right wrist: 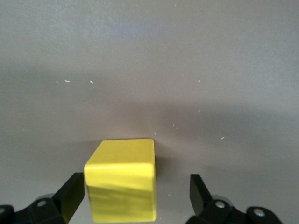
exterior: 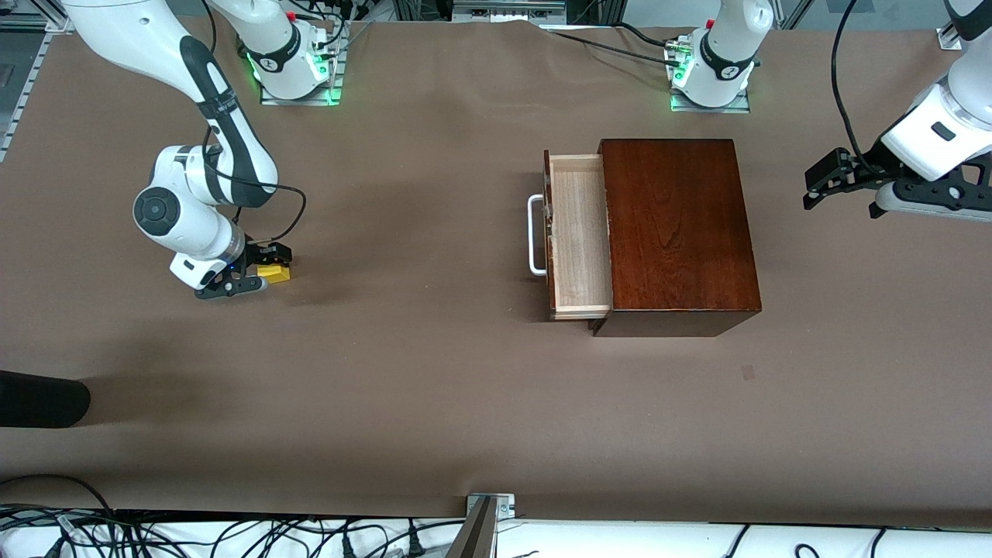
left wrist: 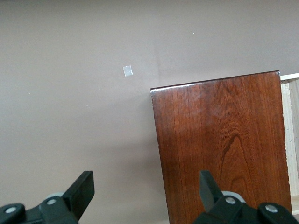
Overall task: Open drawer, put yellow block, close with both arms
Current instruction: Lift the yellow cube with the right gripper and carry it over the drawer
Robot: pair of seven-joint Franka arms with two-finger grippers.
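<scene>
Front view: drawer (exterior: pixel 577 236) handle (exterior: pixel 535 235) faces the right arm's end.

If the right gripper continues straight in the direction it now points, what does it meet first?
The right gripper, open and pointing down, would probably pass its fingers beside the yellow block and meet the table first. The block sits between them, off centre.
</scene>
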